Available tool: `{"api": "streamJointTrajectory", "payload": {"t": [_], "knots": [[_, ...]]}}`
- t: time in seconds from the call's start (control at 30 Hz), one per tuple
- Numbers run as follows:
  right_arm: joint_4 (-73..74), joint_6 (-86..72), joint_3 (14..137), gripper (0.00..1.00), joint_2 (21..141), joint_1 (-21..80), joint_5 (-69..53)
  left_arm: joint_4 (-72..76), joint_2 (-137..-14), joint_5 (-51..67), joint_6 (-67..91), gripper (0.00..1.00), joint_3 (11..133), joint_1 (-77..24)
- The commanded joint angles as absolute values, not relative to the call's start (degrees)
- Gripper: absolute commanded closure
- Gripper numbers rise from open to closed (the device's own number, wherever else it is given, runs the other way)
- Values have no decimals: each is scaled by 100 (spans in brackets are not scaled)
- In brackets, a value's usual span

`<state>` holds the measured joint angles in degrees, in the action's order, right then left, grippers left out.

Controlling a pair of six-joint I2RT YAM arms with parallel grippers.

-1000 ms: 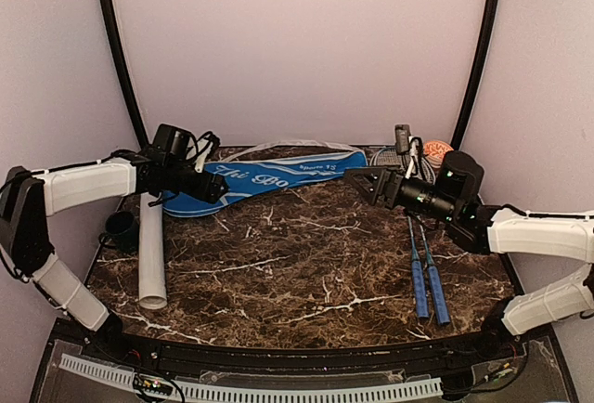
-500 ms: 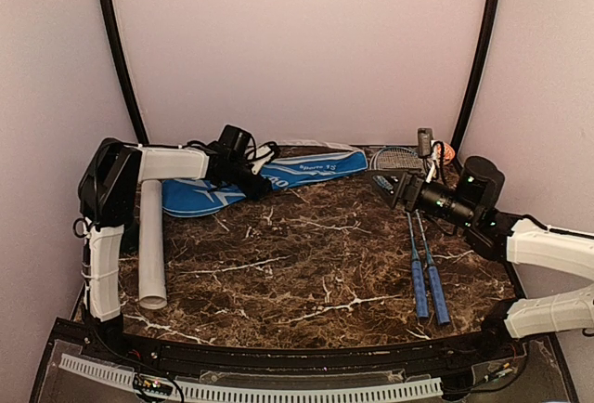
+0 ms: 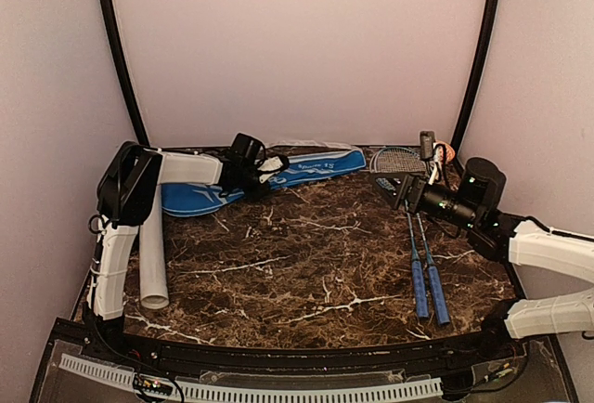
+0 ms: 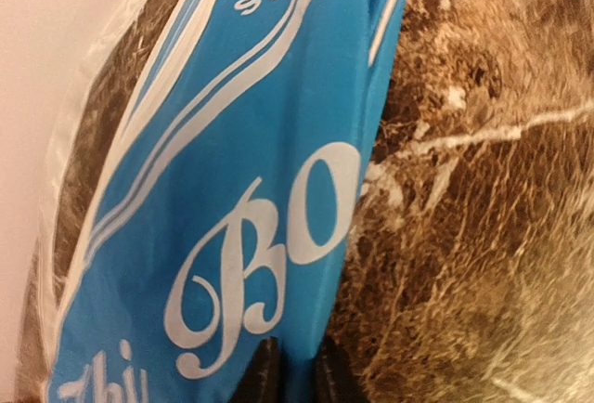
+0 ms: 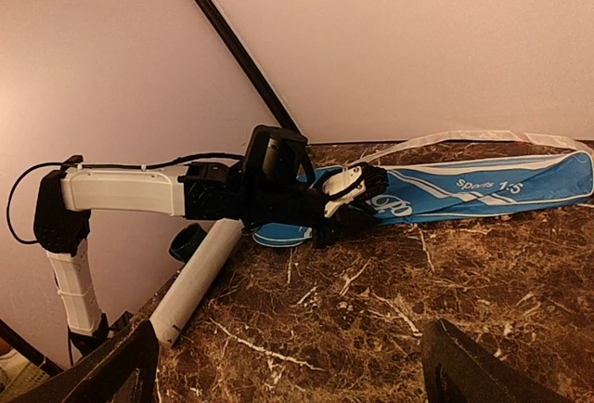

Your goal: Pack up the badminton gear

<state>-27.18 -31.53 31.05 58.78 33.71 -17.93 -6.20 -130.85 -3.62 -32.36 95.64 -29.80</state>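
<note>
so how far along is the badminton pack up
Nothing looks packed yet: the two rackets lie uncovered by the right arm, and the white tube lies beside the left arm. In hand: the left gripper pinches an edge of the blue cover; the right gripper hangs open, empty. Left: packing everything.

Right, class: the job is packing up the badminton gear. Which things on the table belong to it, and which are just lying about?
Belongs to the job:
blue racket cover
two rackets
white tube

Just lying about:
orange-patterned bowl
black cup
</note>
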Motion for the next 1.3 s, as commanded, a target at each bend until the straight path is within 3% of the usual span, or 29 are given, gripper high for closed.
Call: {"api": "streamJointTrajectory", "payload": {"t": [0.0,0.2,0.6,0.8,1.03,1.17,1.27], "knots": [[-2748,-3092,3116,1,5710,3328,-1772,-506,-12944,-763,-3775,96,9689,-3003],[-2582,-3055,3182,1,5563,3311,-1738,194,-11997,-376,-3729,100,9040,-2993],[-1441,-2517,3784,1,4969,3290,-1662,1106,-9697,2468,-4785,100,6868,-3217],[-705,-2153,4149,1,4580,3276,-1516,468,-9108,2093,-5803,100,5991,-3775],[-637,-2008,4055,1,4465,3271,-1898,1269,-8513,1236,-6803,100,4585,-4036],[-525,-1850,4066,3,4861,3271,-1839,2078,-8565,685,-7080,84,4287,-4176],[-345,-1770,4136,7,5329,3276,-1689,2560,-8602,150,-6439,60,4397,-4113]]}}
